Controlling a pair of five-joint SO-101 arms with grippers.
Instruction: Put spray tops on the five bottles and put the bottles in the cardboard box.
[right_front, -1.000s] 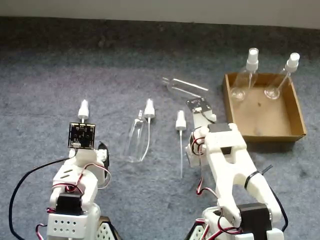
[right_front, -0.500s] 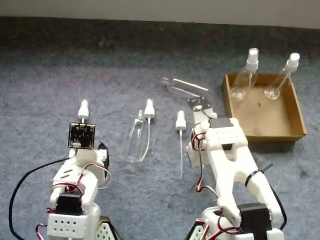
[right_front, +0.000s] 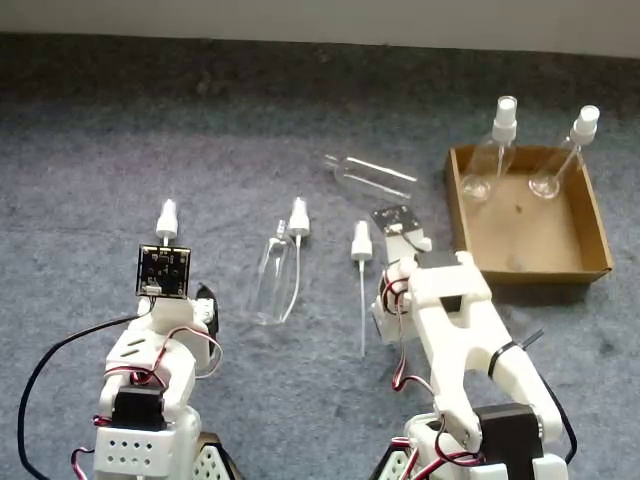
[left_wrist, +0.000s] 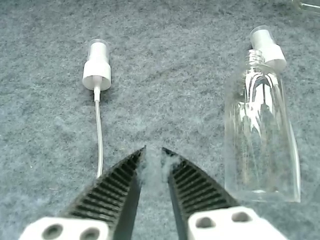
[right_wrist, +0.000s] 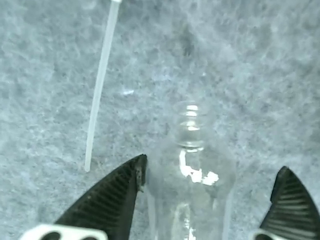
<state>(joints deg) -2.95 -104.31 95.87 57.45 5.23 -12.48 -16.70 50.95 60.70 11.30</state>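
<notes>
Uncapped bottle (right_wrist: 192, 150) sits between the right gripper (right_wrist: 212, 167) jaws, which are spread wide either side of it. Loose spray top (right_front: 361, 243) lies just beside it on the carpet (right_front: 100, 150). Left gripper (left_wrist: 153, 149) has its jaws barely apart and empty, between a second spray top (left_wrist: 96, 67) and a lying bottle (left_wrist: 260, 130). Two capped bottles (right_front: 493, 150) stand in the cardboard box (right_front: 530, 272).

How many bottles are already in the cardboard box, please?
2. One bottle stands at the far left of the cardboard box, the other bottle at its far right; both carry spray tops. None seems hidden.
</notes>
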